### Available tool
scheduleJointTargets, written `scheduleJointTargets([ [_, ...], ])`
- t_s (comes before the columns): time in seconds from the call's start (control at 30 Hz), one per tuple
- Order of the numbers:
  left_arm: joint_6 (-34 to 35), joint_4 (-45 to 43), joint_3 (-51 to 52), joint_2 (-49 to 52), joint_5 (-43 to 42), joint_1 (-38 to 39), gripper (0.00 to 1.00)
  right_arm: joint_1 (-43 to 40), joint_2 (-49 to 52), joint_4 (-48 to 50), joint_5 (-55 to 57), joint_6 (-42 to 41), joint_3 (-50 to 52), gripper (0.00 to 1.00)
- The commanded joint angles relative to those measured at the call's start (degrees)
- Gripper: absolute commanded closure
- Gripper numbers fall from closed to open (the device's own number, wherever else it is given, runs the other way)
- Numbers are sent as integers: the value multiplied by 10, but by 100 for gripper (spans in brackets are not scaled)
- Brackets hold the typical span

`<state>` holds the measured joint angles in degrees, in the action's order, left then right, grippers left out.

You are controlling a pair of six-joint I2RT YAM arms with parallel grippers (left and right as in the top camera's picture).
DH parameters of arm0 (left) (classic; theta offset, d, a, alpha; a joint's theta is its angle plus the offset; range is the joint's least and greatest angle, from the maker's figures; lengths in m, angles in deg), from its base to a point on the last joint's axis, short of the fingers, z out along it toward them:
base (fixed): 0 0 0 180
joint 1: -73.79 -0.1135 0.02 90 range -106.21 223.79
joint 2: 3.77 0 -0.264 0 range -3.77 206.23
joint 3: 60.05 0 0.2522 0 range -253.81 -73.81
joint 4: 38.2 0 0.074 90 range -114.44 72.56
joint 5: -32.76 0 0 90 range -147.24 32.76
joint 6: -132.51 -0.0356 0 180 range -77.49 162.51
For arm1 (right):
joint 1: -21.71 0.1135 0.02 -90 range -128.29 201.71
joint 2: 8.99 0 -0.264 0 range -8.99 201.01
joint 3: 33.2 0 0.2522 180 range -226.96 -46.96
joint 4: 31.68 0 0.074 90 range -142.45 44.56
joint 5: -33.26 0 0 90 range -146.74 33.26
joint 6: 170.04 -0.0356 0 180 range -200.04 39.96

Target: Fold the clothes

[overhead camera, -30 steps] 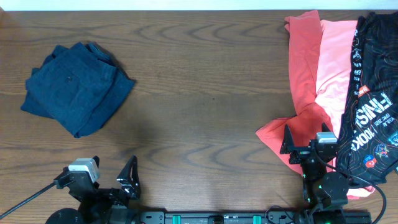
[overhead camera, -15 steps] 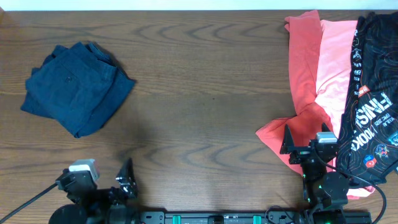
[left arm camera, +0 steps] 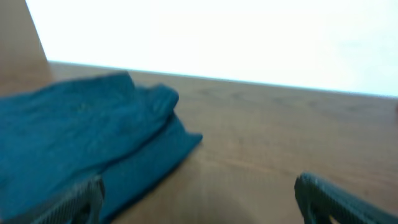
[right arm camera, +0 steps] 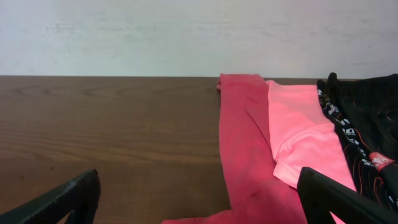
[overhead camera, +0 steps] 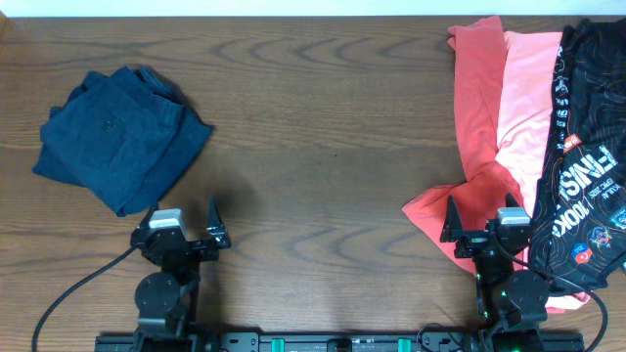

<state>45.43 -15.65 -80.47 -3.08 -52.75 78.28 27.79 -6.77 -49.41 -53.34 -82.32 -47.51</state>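
Note:
A folded dark navy garment lies at the table's left; it also shows in the left wrist view. Coral-pink shirts and a black printed shirt lie in a pile at the right; the right wrist view shows the coral-pink shirts and the black shirt. My left gripper is open and empty, just in front of the navy garment. In its wrist view bare table lies between the fingers. My right gripper is open and empty over the pink pile's near edge, as its wrist view shows.
The brown wooden table spreads between the two piles. A black cable runs from the left arm toward the front left corner. The arm bases sit along the front edge.
My left arm has swung from the front edge straight in over the table, toward the navy garment. The right arm and the clothes have not moved.

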Motion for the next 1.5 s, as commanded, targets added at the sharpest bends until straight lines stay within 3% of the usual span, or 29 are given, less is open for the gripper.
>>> scheduleJointTargets([
  [0.0, -14, -38, 43, -6, 1, -4, 2, -5, -3, -1, -2, 9, 2, 1],
  [1.47, -14, -50, 64, -5, -10, -3, 2, -5, -3, -1, -2, 9, 2, 1],
])
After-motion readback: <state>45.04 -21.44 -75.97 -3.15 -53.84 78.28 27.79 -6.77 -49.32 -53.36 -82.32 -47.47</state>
